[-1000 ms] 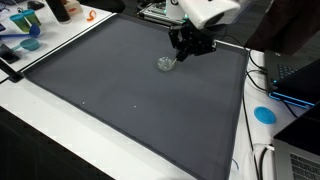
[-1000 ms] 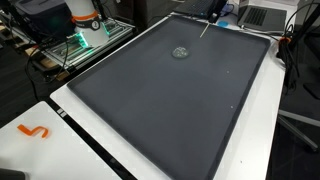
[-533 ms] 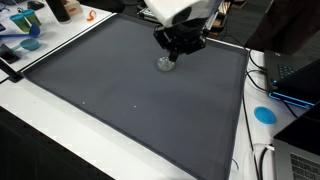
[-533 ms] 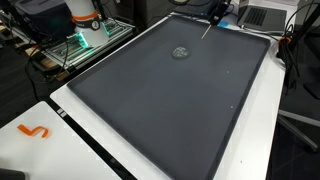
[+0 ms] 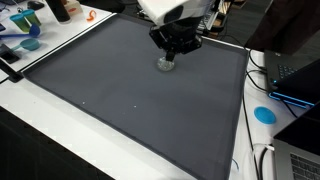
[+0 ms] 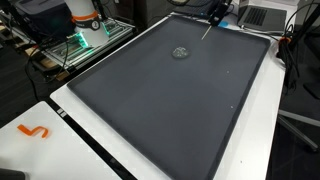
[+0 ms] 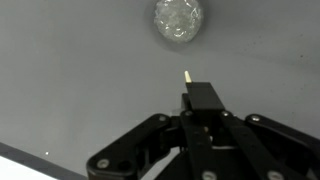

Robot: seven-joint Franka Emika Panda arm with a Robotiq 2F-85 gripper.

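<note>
A small clear round glass object point(image 5: 166, 65) lies on the large dark grey mat point(image 5: 120, 100) toward its far side; it also shows as the clear object point(image 6: 181, 52) and at the top of the wrist view point(image 7: 179, 20). My gripper point(image 5: 175, 48) hangs just above and behind it. In the wrist view the gripper point(image 7: 200, 93) has its fingers pressed together, and a thin pale stick point(image 7: 186, 74) pokes out past them toward the glass object. The same stick point(image 6: 205, 28) slants down from the gripper point(image 6: 215, 12) over the mat's far edge.
A blue disc point(image 5: 264, 114) and a laptop point(image 5: 295, 80) with cables sit on the white table beside the mat. Blue containers point(image 5: 25, 35) and an orange piece point(image 5: 90, 15) are at another corner. An orange hook point(image 6: 33, 131) lies on the near white edge.
In an exterior view the gripper has moved only slightly left and still hangs right by the clear object. The object has not moved.
</note>
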